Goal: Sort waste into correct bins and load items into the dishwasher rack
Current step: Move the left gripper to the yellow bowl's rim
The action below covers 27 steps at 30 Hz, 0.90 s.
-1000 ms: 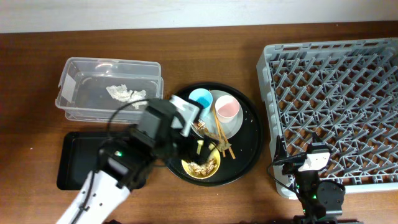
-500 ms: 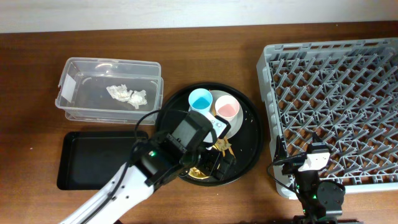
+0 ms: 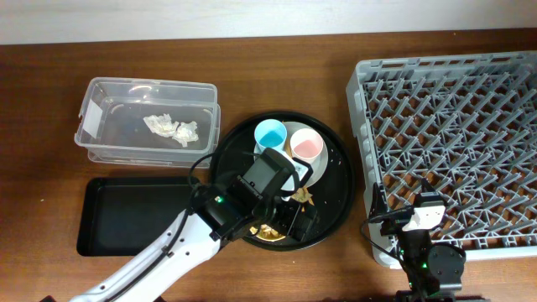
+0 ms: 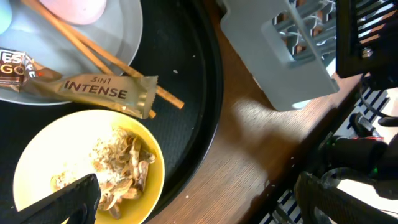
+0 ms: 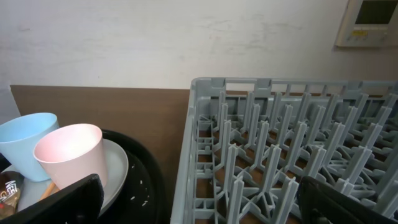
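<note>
My left gripper (image 3: 294, 222) (image 4: 199, 206) is open and empty, low over the yellow bowl (image 4: 34, 163) of beige food scraps (image 4: 118, 175) on the round black tray (image 3: 336, 195). The brown-and-gold wrapper (image 4: 93, 90) (image 3: 298, 195) lies from the pale plate (image 4: 121, 34) onto the bowl's rim, across the wooden chopsticks (image 4: 93, 53). The blue cup (image 3: 270, 132) (image 5: 23, 142) and pink cup (image 3: 306, 146) (image 5: 68, 155) stand on the plate. White tissue (image 3: 170, 127) lies in the clear tub (image 3: 101, 101). My right gripper (image 3: 417, 220) (image 5: 199, 208) is open and empty at the front left corner of the grey dishwasher rack (image 3: 453, 126) (image 5: 280, 149).
The flat black rectangular tray (image 3: 126, 218) lies in front of the clear tub, left of the round tray. A strip of bare brown table (image 4: 249, 143) separates the round tray from the rack corner (image 4: 280, 56). A wall runs behind the table.
My left arm has swung right and back toward me across the round tray, and its gripper now hangs over the yellow bowl's right side. The right arm has not moved.
</note>
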Each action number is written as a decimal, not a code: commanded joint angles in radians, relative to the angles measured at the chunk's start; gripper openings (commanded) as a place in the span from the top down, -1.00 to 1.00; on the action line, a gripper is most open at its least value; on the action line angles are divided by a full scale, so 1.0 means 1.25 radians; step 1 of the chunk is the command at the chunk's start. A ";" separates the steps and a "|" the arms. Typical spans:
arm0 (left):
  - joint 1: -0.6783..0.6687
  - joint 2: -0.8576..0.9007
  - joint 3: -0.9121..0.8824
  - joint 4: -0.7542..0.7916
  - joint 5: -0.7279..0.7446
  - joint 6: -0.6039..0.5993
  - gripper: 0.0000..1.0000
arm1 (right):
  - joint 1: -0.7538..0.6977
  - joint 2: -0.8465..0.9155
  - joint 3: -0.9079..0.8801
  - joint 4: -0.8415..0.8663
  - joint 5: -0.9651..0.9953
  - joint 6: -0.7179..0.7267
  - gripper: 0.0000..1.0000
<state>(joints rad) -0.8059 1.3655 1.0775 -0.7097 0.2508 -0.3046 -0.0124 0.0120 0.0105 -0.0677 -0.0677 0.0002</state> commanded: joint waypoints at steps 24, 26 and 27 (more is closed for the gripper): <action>-0.112 0.063 0.000 -0.002 -0.082 -0.092 -0.17 | 0.005 -0.005 -0.004 -0.004 0.004 0.004 -0.96; -0.120 0.093 0.000 -0.013 -0.093 -0.092 -0.14 | 0.005 -0.005 -0.004 -0.004 0.004 0.004 -0.96; -0.122 0.104 0.000 -0.019 -0.102 -0.092 -0.13 | 0.005 -0.005 -0.004 -0.004 0.004 0.004 -0.96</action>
<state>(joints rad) -0.9436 1.4448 1.0775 -0.7166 0.1581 -0.4095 -0.0124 0.0120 0.0105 -0.0681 -0.0681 0.0002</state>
